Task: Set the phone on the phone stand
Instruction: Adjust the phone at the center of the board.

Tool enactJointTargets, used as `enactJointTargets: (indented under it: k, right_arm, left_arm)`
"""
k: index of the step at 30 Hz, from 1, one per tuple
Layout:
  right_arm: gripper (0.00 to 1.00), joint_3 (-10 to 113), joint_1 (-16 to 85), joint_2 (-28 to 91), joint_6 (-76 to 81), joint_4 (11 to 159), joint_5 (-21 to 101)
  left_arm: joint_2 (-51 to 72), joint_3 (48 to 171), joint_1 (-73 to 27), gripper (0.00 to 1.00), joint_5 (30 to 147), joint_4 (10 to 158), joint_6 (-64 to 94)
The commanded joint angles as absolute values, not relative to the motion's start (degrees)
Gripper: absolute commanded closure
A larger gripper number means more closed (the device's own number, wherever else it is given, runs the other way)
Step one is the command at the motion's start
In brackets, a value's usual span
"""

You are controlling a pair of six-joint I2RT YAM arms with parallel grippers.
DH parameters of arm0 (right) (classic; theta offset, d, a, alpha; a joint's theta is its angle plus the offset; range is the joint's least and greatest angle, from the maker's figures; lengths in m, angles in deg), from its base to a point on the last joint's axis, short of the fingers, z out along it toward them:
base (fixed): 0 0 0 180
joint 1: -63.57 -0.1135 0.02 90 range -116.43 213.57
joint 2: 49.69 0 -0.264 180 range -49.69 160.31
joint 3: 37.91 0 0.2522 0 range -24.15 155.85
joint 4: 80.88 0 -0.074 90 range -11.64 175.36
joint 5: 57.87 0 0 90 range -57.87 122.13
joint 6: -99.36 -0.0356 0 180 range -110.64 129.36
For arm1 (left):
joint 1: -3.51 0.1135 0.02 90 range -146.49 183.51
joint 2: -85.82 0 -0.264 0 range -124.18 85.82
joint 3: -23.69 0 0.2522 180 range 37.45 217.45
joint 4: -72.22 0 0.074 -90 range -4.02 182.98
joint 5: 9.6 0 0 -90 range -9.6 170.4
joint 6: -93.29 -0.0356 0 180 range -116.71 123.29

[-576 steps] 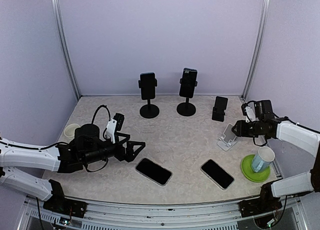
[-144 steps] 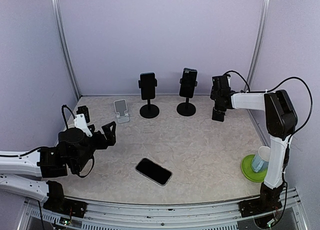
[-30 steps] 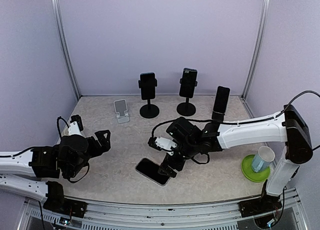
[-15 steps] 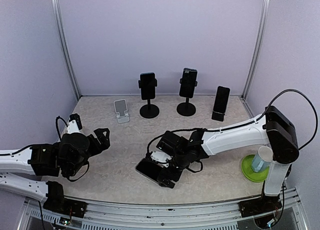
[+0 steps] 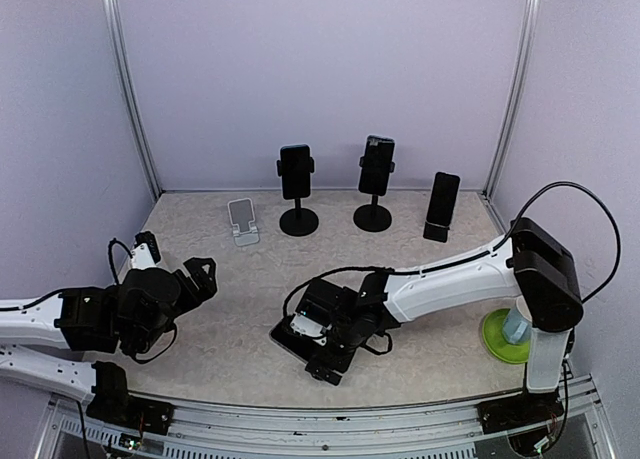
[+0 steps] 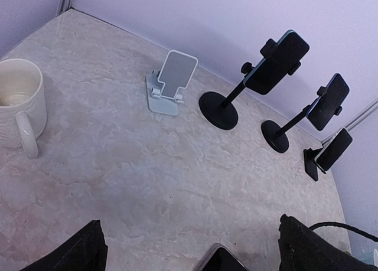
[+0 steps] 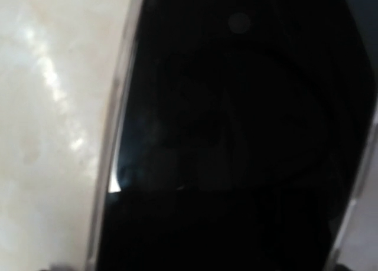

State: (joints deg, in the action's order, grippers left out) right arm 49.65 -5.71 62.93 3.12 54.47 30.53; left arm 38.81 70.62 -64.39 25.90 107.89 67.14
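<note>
From above, the phone (image 5: 286, 335) lies flat on the table (image 5: 420, 269) near the front edge, with the right gripper (image 5: 318, 349) low over it. Its jaws are spread wide across the slab's width and, as far as this view shows, not yet closed on anything. The left gripper (image 5: 192, 278) hangs wide open and empty at the left, and the white stand (image 5: 241, 222) waits bare at the back left. Compared with a second ago, the right gripper has slid from the phone's right end down onto its middle. Some seconds further back that arm was away at the rear right stand, and at the earliest frame a second phone lay on the table and the white stand stood at the right. The left wrist view shows the left gripper (image 6: 189, 238) with its fingers far apart and holding nothing. It also shows the white stand (image 6: 172, 82) empty, a mug (image 6: 18, 108) just beside the left edge, and one corner of the phone (image 6: 220, 263) at the bottom. The right wrist view is nearly filled by the phone (image 7: 236, 135) — a dark glossy screen with pale table (image 7: 47, 105) to its left — and the gripper's own fingers cannot be made out there. The phone is probably rigid, fairly light and slick, with glass that would not forgive a drop. The two long edges look the safest hold — squeezed firmly near the middle so it does not pivot.
</note>
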Motion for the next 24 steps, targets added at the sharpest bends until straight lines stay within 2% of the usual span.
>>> enactJointTargets:
  k: [1, 4, 6, 7, 8, 9, 10, 11, 17, 18, 21, 24]
  right_arm:
    - [0.0, 50.7, -6.6, 64.9, 0.9, 53.5, 23.2]
    - [0.0, 51.6, -6.6, 66.4, 0.6, 53.0, 20.8]
    - [0.05, 52.2, -6.6, 67.5, 0.5, 52.9, 19.0]
    - [0.11, 52.3, -6.6, 67.8, 0.4, 53.1, 18.5]
    - [0.21, 52.1, -6.6, 67.9, 0.4, 53.6, 18.0]
    - [0.36, 51.8, -6.6, 67.9, 0.3, 54.2, 17.3]
    - [0.46, 51.3, -6.6, 67.6, 0.4, 54.9, 16.6]
    - [0.47, 50.6, -6.6, 67.2, 0.5, 55.7, 15.8]
    - [0.44, 47.6, -6.5, 63.9, 2.3, 59.5, 12.2]
    - [0.42, 47.1, -6.6, 63.2, 2.8, 60.4, 12.5]
    - [0.25, 46.0, -6.4, 60.3, 4.2, 63.1, 15.3]
    - [0.21, 44.0, -4.3, 55.4, 3.5, 66.2, 19.9]
  left_arm:
    - [40.3, 71.8, -64.6, 0.01, 24.7, 110.4, 69.8]
    - [41.0, 71.7, -64.7, 0.01, 24.3, 111.3, 70.9]
    - [41.8, 71.5, -64.7, 0.01, 24.3, 111.2, 71.0]
    - [42.3, 71.4, -64.6, 0.01, 24.4, 111.1, 71.1]
    - [42.9, 71.4, -64.6, 0.01, 24.6, 111.2, 71.3]
    - [43.7, 71.2, -64.6, 0.01, 24.9, 110.8, 71.4]
    - [44.8, 70.8, -64.7, 0.01, 25.3, 109.9, 71.0]
    - [45.9, 70.2, -64.7, 0.01, 25.7, 108.8, 71.0]
    - [50.7, 68.1, -64.6, 0.01, 27.3, 105.0, 70.6]
    - [50.7, 68.2, -64.7, 0.01, 27.6, 104.9, 70.7]
    - [49.4, 68.7, -64.7, 0.01, 28.6, 104.9, 71.5]
    - [47.1, 69.6, -64.7, 0.01, 30.2, 105.0, 72.8]
